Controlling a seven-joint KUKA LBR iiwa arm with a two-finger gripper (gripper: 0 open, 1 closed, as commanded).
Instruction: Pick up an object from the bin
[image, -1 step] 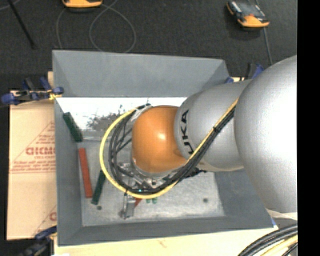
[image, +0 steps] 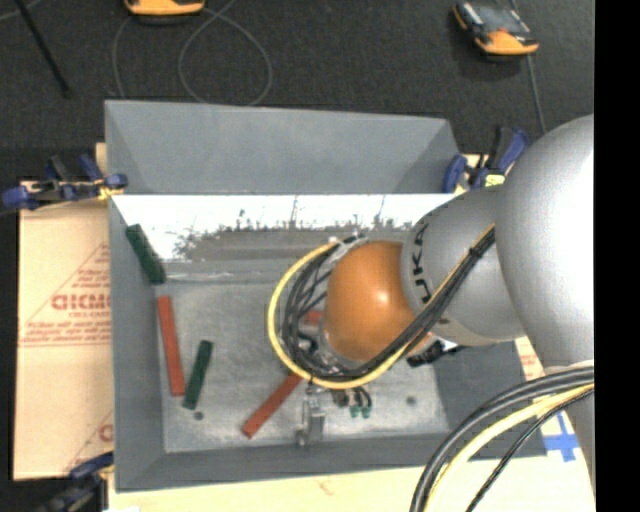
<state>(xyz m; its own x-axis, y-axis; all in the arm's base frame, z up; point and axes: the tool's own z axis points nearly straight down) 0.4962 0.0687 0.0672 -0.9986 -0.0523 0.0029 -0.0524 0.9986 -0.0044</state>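
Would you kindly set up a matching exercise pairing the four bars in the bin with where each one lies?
Things: 1 dark green bar; 2 long orange bar; 3 short green bar; 4 slanted orange bar.
Places: A just left of the pincer; B upper left corner; C between the two orange bars; D left side, below the dark green bar.
Pairs: 1-B; 2-D; 3-C; 4-A.
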